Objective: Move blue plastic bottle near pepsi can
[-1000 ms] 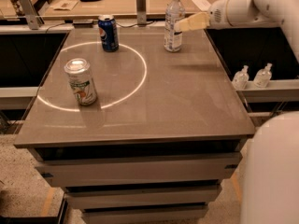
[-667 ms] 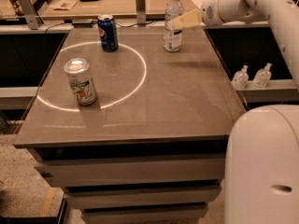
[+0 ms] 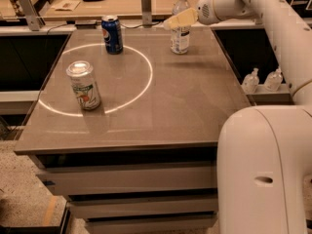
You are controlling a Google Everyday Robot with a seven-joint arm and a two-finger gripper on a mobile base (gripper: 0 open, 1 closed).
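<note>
The blue plastic bottle [image 3: 181,35], clear with a white cap and a pale label, stands upright at the far right of the table. The pepsi can [image 3: 112,34], dark blue with a round logo, stands at the far middle-left, about two hands' widths left of the bottle. My gripper [image 3: 171,22] reaches in from the right at the bottle's shoulder height and overlaps its upper body, covering part of it. It does not grip the bottle.
A white-silver can with green and red print [image 3: 84,86] stands front left inside a bright ring of light on the grey table [image 3: 185,106]. Two small bottles [image 3: 263,79] sit on a shelf beyond the right edge. My white arm [image 3: 263,174] fills the lower right.
My arm has swung left, bringing the gripper from beside the bottle's right side to across its upper body. The bottle and both cans have not moved.
</note>
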